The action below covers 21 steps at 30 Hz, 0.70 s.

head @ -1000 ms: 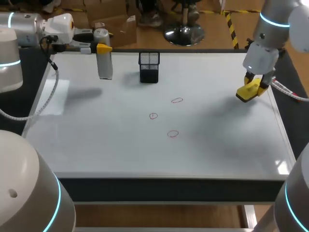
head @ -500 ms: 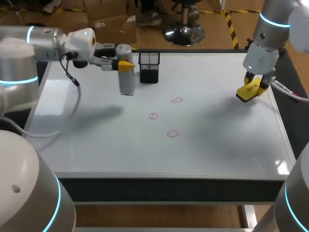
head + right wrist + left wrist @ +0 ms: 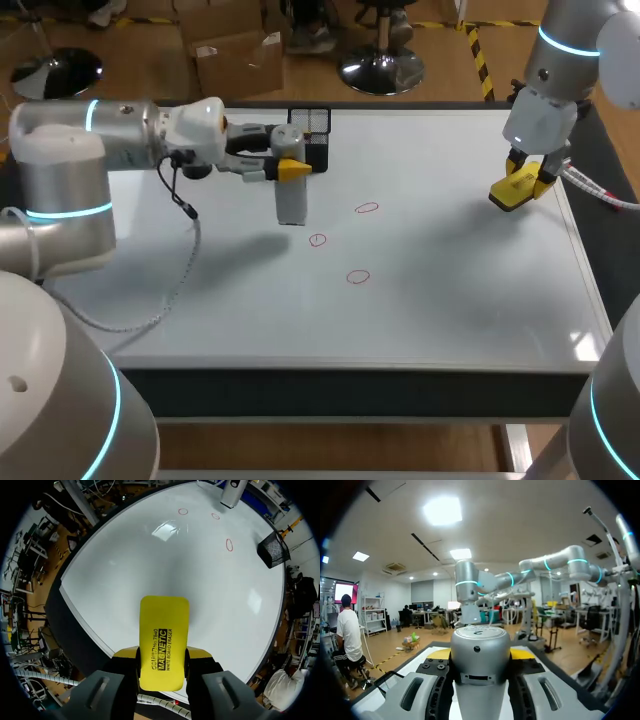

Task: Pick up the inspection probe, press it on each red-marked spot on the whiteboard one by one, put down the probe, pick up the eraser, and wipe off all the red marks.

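Observation:
My left gripper (image 3: 291, 169) is shut on the grey cylindrical probe (image 3: 291, 200), which hangs upright over the whiteboard (image 3: 200, 300) just in front of the black mesh holder (image 3: 312, 130). In the left wrist view the probe (image 3: 480, 652) fills the space between the fingers. Three red marks lie mid-board: one (image 3: 367, 208) to the probe's right, one (image 3: 317, 240) just ahead of it, and one (image 3: 358, 277) nearer the front. My right gripper (image 3: 522, 180) is shut on the yellow eraser (image 3: 515, 190) above the board's right edge; the eraser (image 3: 162, 647) sticks out past the fingers.
The mesh holder (image 3: 272, 548) stands at the back middle of the board. The board's front and right edges (image 3: 590, 290) border a dark table frame. A cable (image 3: 185, 260) hangs from my left arm over the board's left half.
My left arm has carried the probe from the board's back left corner rightward and forward, to just in front of the mesh holder. The right arm and eraser have stayed still.

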Each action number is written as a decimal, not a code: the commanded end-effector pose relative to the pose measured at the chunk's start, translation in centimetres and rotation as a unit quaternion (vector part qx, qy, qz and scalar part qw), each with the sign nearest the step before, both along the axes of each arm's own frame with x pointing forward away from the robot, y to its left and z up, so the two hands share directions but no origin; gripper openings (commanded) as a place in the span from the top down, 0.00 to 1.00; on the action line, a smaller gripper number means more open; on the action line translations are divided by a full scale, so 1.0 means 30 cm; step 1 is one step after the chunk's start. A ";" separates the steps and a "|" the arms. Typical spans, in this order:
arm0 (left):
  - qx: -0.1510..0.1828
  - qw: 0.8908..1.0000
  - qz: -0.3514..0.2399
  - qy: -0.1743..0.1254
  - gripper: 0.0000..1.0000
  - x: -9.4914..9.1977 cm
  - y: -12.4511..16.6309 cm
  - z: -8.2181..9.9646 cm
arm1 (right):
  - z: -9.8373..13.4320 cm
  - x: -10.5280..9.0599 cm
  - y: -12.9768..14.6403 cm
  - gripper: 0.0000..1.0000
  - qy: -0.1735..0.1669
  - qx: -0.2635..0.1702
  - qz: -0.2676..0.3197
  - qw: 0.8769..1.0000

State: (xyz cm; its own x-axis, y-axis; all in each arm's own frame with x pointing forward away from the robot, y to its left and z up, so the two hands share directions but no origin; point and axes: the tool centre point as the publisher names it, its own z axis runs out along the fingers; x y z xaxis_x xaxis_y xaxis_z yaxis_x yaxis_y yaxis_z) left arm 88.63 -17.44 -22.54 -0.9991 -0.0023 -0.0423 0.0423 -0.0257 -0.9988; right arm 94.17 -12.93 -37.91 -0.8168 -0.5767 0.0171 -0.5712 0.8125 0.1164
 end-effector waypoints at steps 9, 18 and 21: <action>-0.002 1.000 -0.009 0.011 1.00 -0.015 -0.067 -0.039 | 0.002 0.001 -0.002 1.00 0.001 -0.001 0.001 1.000; -0.005 1.000 -0.004 0.022 1.00 -0.028 -0.082 -0.074 | 0.002 0.001 -0.002 1.00 0.001 -0.001 0.001 1.000; -0.004 1.000 -0.004 0.025 1.00 -0.025 -0.083 -0.087 | 0.002 0.001 -0.002 1.00 0.001 -0.001 0.001 1.000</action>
